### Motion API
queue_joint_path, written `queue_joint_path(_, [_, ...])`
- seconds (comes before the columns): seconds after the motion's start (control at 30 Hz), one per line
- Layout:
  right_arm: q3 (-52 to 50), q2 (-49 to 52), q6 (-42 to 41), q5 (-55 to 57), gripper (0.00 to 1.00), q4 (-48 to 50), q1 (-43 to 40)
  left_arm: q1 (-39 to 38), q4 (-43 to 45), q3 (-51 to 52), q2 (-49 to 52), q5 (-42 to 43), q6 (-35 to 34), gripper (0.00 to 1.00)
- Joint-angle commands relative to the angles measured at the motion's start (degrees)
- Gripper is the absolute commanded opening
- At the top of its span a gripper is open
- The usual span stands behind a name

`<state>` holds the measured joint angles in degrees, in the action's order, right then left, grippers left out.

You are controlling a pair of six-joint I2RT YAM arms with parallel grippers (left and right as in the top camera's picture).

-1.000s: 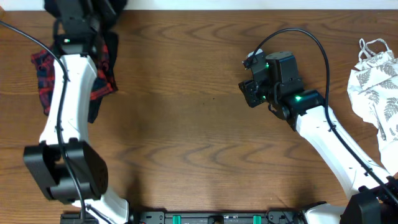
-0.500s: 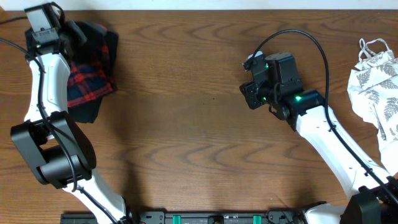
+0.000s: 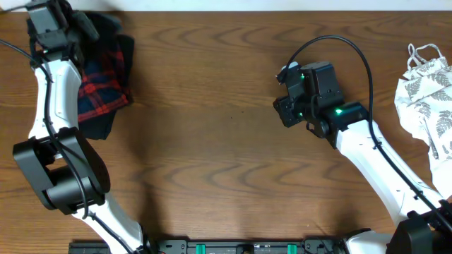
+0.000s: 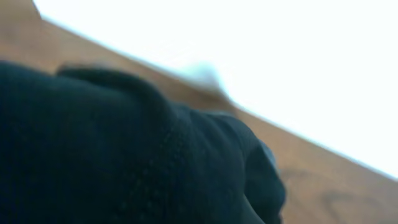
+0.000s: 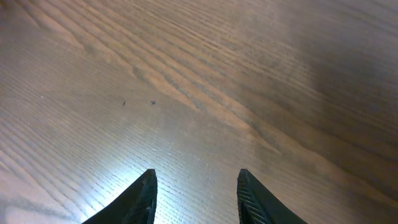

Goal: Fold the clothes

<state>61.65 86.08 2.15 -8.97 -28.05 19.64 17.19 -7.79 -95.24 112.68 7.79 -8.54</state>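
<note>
Progress: nothing folded, all folding left | plaid piece (image 3: 102,88) and black garment (image 3: 119,44) bunched at table (image 3: 212,155) far-left corner; leaf-print top (image 3: 427,99) crumpled at right edge | left gripper (image 3: 78,28) jaws together at black cloth, pinch unconfirmed | right gripper (image 5: 196,177) jaws apart, empty, over bare wood | containers: none in view

Brown wooden table (image 3: 212,141) (visible grain)

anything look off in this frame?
Nothing spilled or damaged. The clothes are split: the black garment and plaid piece lie bunched at the far-left corner of the table, black fabric reaching the back edge. The white leaf-print top lies crumpled at the right edge, running out of view. Nothing is folded.
</note>
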Motion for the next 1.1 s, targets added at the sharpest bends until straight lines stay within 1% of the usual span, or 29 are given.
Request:
queue_joint_path(0.0, [-0.04,-1.46,0.07,0.17,0.4,-0.04,-0.28,0.15,3.21,-5.49,-3.82,-0.02,2.05,0.06])
queue_joint_path(0.17, [-0.04,-1.46,0.04,0.15,0.4,-0.09,-0.28,0.28,4.17,-6.54,-3.8,-4.61,5.18,0.06])
queue_joint_path(0.77, [-0.04,-1.49,0.04,0.17,0.4,-1.75,-0.28,4.26,3.76,-6.51,-1.55,-4.37,6.16,0.06])
queue_joint_path(0.97, [-0.04,-1.49,0.04,0.15,0.4,-1.73,-0.28,4.39,0.79,-6.47,-0.11,-4.35,6.19,0.06])
queue_joint_path(1.07, [-0.04,-1.49,0.04,0.15,0.4,-1.73,-0.28,4.63,-2.56,-6.47,0.9,-4.33,6.19,0.06])
